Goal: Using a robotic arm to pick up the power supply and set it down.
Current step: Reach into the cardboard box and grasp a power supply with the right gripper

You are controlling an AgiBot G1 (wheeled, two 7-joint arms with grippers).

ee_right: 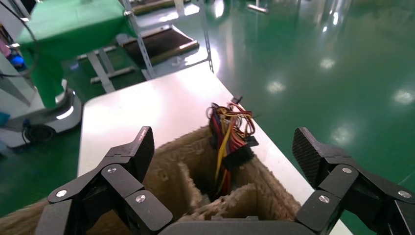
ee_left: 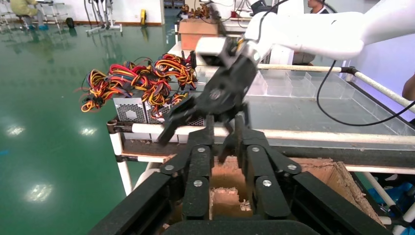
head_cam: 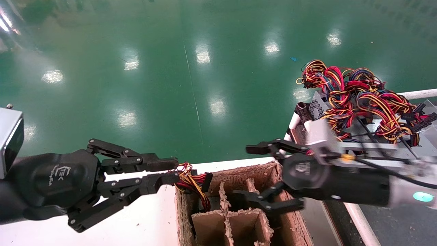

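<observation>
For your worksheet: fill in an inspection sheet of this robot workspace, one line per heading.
Surface: white table carrying a brown divided cardboard box.
Job's things: silver-grey metal power supply on the white tube rack at the right; any unit inside the box is hidden.
Clutter: small blue scrap on the floor.
Grippers: left black linkage tool beside the box's wires; right black linkage tool open above the box.
Cables: red, yellow, orange and black wire bundle piled on the rack units; a second wire bundle hangs over the box's far-left corner.
Surroundings: glossy green floor.
</observation>
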